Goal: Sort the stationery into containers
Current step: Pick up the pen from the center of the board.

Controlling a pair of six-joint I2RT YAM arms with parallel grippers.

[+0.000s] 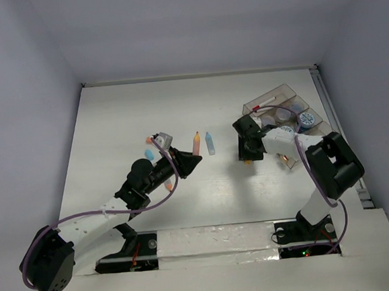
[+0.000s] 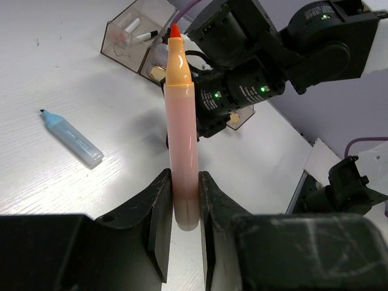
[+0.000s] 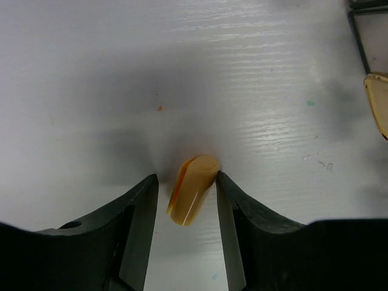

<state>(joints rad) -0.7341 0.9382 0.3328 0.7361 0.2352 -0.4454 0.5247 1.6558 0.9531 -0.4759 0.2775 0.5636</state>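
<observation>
**Top view**
- Left gripper (image 1: 194,160): mid-table, at the near end of the orange marker (image 1: 195,143).
- Blue marker (image 1: 210,143): flat on the table (image 1: 112,125), just beside the orange one and parallel to it.
- Right gripper (image 1: 248,156): pointed down at the table, near the tray (image 1: 271,95). The grip itself cannot be told from here.
- Tray: far right, with jars (image 1: 307,118) in its compartments.

**Left wrist view**
- Jaws clamped tight on the butt of the orange marker (image 2: 182,133), tip pointing away.
- The marker is off the table.
- Blue marker (image 2: 71,138): loose on the left.
- Tray (image 2: 121,45): beyond, behind the right arm.
- Advice: the right arm stands between this marker and the tray, so wait for it or go around it. The hold is at one end only, so carry slowly to stop the marker swinging.

**Right wrist view**
- Jaws partway apart, straddling the stub (image 3: 193,195), which lies slanted on the table.
- The right finger (image 3: 225,194) looks to be touching the stub, with a gap on the other side. Nothing is held yet.
- Step in hand, as judged: pinching the stub.
- Advice: centre the jaws so both pads meet it together. It is small, rounded and askew, so one-sided contact may spin or squirt it out. Close gently, keep low against the table, and confirm the grip before lifting toward the tray.
</observation>
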